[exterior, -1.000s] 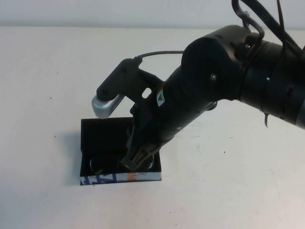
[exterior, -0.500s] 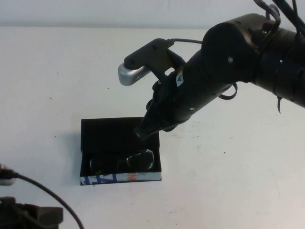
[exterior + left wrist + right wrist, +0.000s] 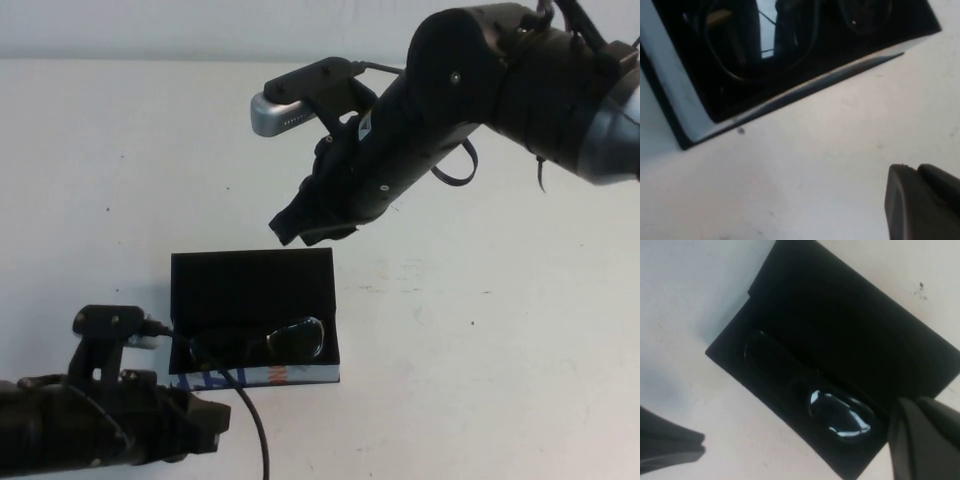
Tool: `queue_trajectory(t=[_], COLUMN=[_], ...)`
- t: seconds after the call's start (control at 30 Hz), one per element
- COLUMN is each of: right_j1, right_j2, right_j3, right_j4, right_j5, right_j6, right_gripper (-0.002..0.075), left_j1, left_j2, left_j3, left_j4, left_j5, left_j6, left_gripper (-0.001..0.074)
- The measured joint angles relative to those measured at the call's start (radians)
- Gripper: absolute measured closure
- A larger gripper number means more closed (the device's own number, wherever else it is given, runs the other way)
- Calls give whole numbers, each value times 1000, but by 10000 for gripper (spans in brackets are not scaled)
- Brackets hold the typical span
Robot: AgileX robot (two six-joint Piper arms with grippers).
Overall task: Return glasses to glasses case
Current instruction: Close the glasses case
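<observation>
The black glasses case (image 3: 250,280) lies open on the white table, its lid flat behind the tray and its white printed strip facing me. The dark glasses (image 3: 262,342) lie inside the tray. My right gripper (image 3: 296,226) hangs in the air above and behind the lid, shut and empty. My left gripper (image 3: 220,420) is low on the table just in front of the case's left front corner, shut and empty. The right wrist view shows the glasses (image 3: 810,390) in the case (image 3: 850,325) and the gripper (image 3: 912,407). The left wrist view shows the case (image 3: 675,90), the glasses (image 3: 765,45) and the gripper (image 3: 912,172).
The white table (image 3: 480,360) is bare to the right of the case. My left arm's cable (image 3: 245,415) loops past the case's front edge. The right arm (image 3: 500,90) fills the upper right.
My right gripper has moved back off the case, leaving the glasses inside. My left arm has come in from the lower left to the case's front.
</observation>
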Motion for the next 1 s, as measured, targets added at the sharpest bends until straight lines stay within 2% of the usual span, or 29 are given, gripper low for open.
queue_trajectory(t=[0.13, 0.33, 1.0], right_j1=[0, 0, -32], right_j2=[67, 155, 429], right_j3=[-82, -184, -441], right_j4=[0, 0, 10], right_j5=[32, 44, 20], right_j6=[0, 0, 0], right_gripper=[737, 737, 737], left_j1=[-2, -2, -2], left_j2=[121, 230, 244], left_j3=[-21, -69, -118], left_j4=[-131, -156, -162], left_j5=[-18, -16, -39], left_j6=[195, 287, 389], left_gripper=[736, 736, 736])
